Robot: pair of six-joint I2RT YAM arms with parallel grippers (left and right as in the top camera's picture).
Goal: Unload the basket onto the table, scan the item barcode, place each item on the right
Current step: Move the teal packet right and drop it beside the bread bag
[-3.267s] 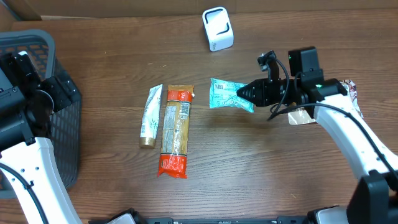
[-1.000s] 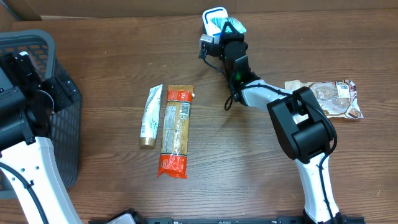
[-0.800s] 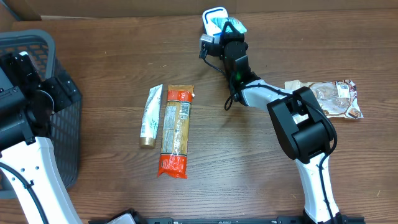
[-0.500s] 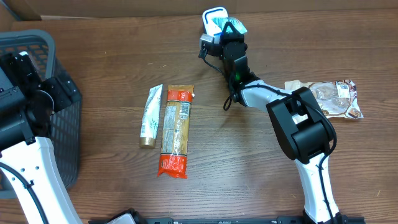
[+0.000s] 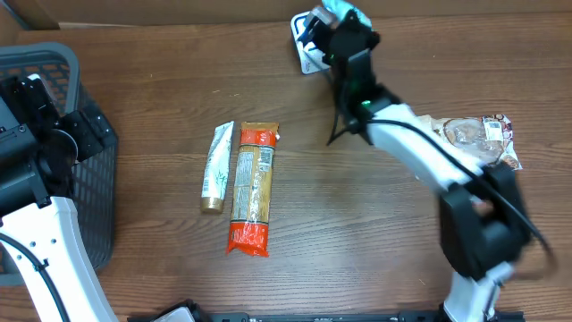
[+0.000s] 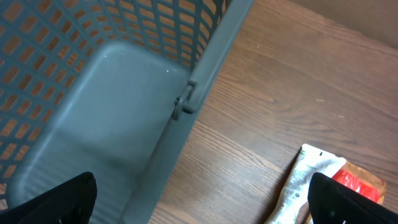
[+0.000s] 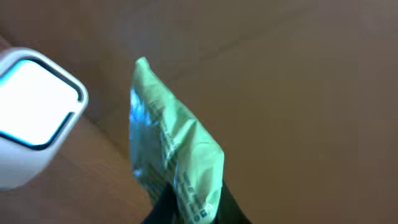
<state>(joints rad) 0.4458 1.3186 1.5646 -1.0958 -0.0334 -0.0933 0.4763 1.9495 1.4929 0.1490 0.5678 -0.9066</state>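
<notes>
My right gripper [image 5: 332,27] is shut on a teal-green packet [image 5: 345,12] and holds it just over the white scanner [image 5: 307,52] at the table's back edge. In the right wrist view the packet [image 7: 176,155] stands up between my dark fingers, my right gripper [image 7: 189,210] pinching its lower end, with the scanner [image 7: 32,112] to the left of it. No barcode can be read on the packet. My left gripper [image 6: 202,208] hangs open above the basket's edge, holding nothing.
A grey basket [image 5: 40,64] stands at the far left; its wall [image 6: 205,74] shows in the left wrist view. A white tube [image 5: 215,167] and an orange pasta pack [image 5: 252,188] lie mid-table. A brown wrapped packet [image 5: 478,134] lies at the right.
The right arm carried the packet from mid-table to the scanner, held it there, and has just swung its elbow out to the right, shifting the packet slightly up and right. The left arm stayed still.
</notes>
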